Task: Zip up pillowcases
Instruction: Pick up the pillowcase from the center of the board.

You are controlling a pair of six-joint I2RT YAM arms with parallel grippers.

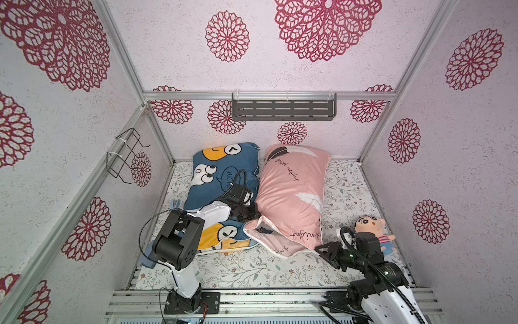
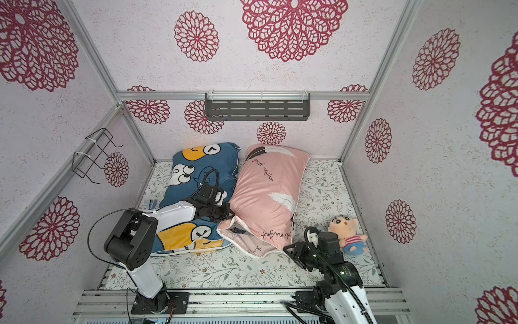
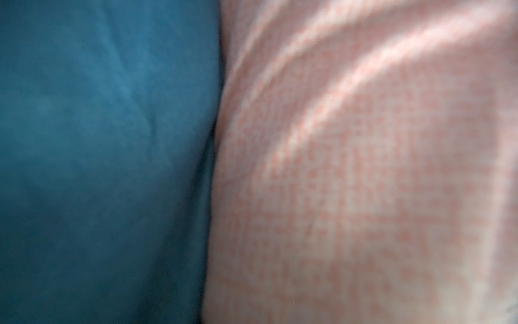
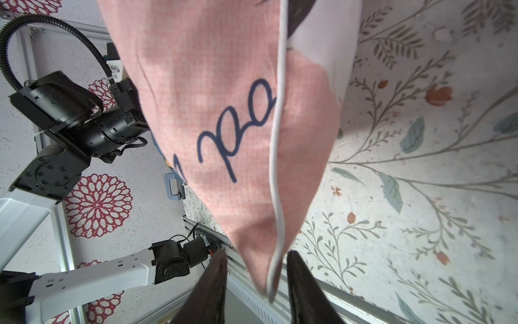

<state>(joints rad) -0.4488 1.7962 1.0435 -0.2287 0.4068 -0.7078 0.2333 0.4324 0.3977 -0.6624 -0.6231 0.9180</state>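
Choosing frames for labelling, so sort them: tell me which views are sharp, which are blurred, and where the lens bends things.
Left wrist view: wholly out of focus, only the blue pillowcase against the pink pillowcase. Right wrist view: pink fabric and lettering sharp, the right gripper's fingers dark and soft. Both top views: sharp, evenly lit, frame rails splayed by the wide-angle lens.

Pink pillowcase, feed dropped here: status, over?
Left gripper shut at pink pillowcase mouth. Right gripper open, straddling its near corner. Mouth gaping, unzipped. Plush doll aside.
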